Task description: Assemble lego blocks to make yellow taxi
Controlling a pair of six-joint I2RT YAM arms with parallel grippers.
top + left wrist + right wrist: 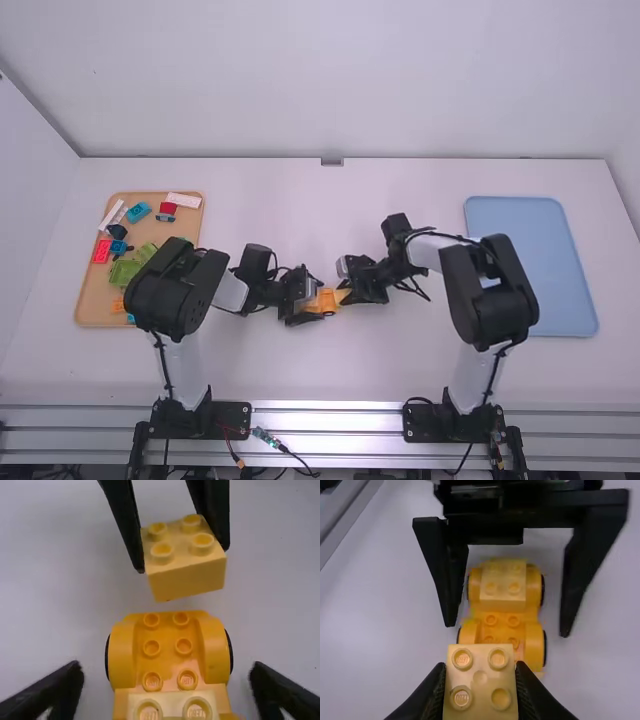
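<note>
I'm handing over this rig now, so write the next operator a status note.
Left gripper: open, fingers on either side of the wheeled yellow base, holding nothing.
Right gripper: shut on a pale yellow block, near the base's bare-studded end.
Other parts: loose coloured blocks, on the tan tray at the left.
Done: one pale yellow block sits on the base.
Left: the held block is not yet attached; it probably goes on the bare studs.

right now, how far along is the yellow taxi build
Done: the wheeled base already carries one pale yellow block at one end. In hand: the right gripper holds a second block by the base's other end. Left: seating it, probably on the bare studs there. The left gripper is open around the base.
</note>
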